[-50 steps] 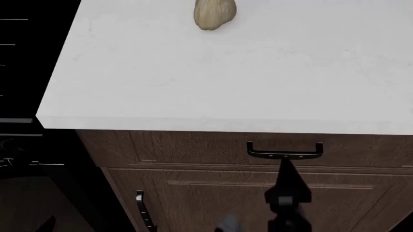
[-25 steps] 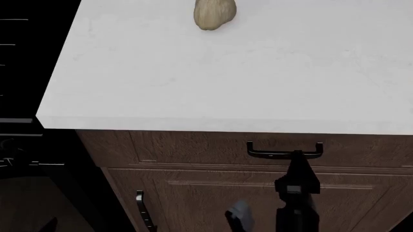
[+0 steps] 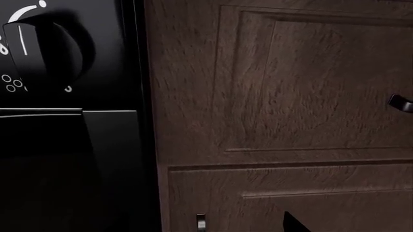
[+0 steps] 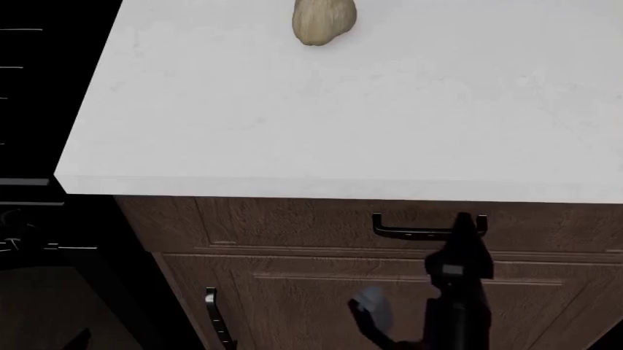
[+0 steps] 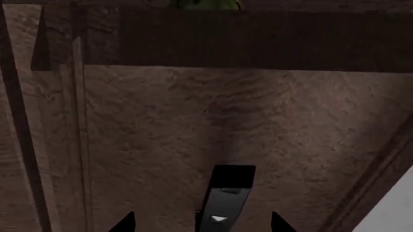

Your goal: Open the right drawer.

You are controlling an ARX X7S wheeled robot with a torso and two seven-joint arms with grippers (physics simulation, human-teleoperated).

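Note:
The right drawer is a shallow dark-brown front just under the white counter, and it sits flush and closed. Its dark bar handle runs horizontally. My right gripper reaches up from below to the handle's right end. In the right wrist view the right gripper is open, its two dark fingertips standing either side of the handle, apart from it. In the left wrist view brown cabinet fronts fill the frame to the right of the black stove front, and only one dark tip of the left gripper shows.
A beige lumpy object lies at the back of the white counter. A black stove front with a knob adjoins the cabinet on the left. Below the drawer is a cabinet door with a vertical handle.
My right gripper has slid to the right along the drawer handle and risen, from the middle of the bar to its right end. The drawer has not moved.

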